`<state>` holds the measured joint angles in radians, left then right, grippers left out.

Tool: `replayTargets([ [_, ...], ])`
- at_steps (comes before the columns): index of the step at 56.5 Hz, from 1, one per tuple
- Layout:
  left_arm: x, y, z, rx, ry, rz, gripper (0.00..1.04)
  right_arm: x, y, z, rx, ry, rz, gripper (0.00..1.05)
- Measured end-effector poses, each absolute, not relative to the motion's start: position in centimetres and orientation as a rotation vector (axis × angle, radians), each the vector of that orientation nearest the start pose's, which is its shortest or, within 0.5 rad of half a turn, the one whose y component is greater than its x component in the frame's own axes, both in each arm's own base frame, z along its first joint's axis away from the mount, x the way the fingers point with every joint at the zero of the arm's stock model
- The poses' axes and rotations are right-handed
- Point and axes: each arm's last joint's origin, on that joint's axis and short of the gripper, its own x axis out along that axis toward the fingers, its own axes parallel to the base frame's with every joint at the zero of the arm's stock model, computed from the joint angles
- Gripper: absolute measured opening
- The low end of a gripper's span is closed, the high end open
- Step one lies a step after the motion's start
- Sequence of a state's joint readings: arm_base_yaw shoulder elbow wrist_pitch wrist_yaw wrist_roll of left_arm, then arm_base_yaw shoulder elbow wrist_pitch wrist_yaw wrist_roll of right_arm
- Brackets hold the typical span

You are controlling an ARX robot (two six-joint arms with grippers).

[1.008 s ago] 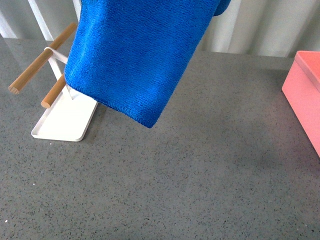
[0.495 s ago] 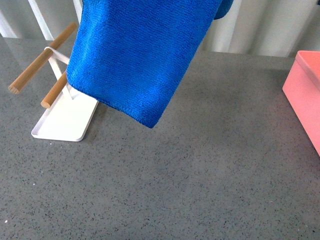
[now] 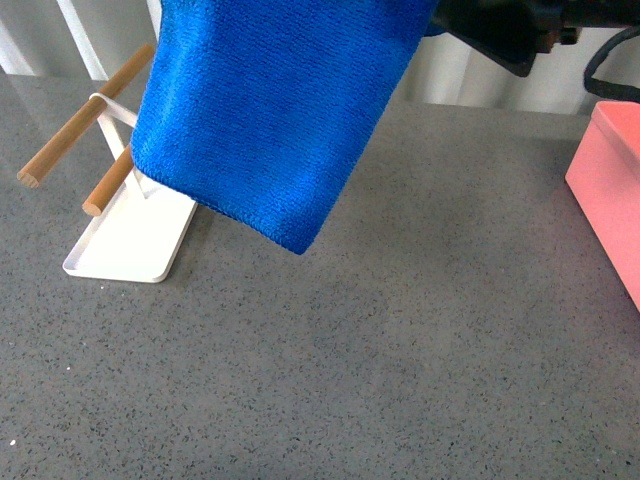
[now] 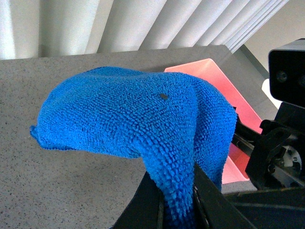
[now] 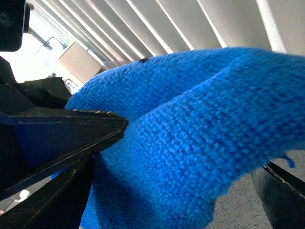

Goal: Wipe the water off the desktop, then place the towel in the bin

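The blue towel (image 3: 270, 110) hangs above the desktop (image 3: 350, 370), its lowest corner over the left-centre. My left gripper (image 4: 178, 210) is shut on a fold of the towel (image 4: 133, 114), which drapes over it; it is above the front view's frame. My right gripper (image 5: 195, 152) is open, its dark fingers (image 5: 57, 143) on either side of the towel's edge (image 5: 200, 119). Part of the right arm (image 3: 500, 30) shows dark at the front view's top right, beside the towel. The pink bin (image 3: 610, 190) stands at the right edge and also shows behind the towel in the left wrist view (image 4: 224, 90).
A flat white tray (image 3: 130, 245) with two wooden bars (image 3: 80, 120) stands at the back left, partly behind the towel. White vertical slats run along the back of the table. No water shows on the speckled top.
The right arm has come into the front view at the top right, next to the towel's upper edge. The towel has hardly moved.
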<state>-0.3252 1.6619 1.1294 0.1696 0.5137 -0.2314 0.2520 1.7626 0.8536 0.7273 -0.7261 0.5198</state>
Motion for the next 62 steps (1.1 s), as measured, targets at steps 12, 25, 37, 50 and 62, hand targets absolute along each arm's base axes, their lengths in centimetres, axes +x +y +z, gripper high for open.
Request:
replayTargets([
  [12, 35.0, -12.9, 26.1, -0.248, 0.462, -0.760, 0.06, 35.1, 12.7, 18.6, 0.508, 0.447, 0.933, 0.98],
  [25, 35.0, -12.8, 26.1, -0.244, 0.460, -0.755, 0.06, 35.1, 13.3, 18.4, 0.500, 0.423, 0.946, 0.90],
  [37, 35.0, -12.8, 26.1, -0.241, 0.459, -0.755, 0.06, 35.0, 13.4, 18.3, 0.504, 0.390, 0.985, 0.58],
  [50, 35.0, -12.8, 26.0, -0.241, 0.459, -0.755, 0.06, 34.8, 13.3, 18.3, 0.511, 0.388, 1.000, 0.22],
  [62, 35.0, -12.9, 26.1, -0.243, 0.461, -0.772, 0.34, 34.6, 12.8, 18.3, 0.520, 0.398, 0.971, 0.04],
])
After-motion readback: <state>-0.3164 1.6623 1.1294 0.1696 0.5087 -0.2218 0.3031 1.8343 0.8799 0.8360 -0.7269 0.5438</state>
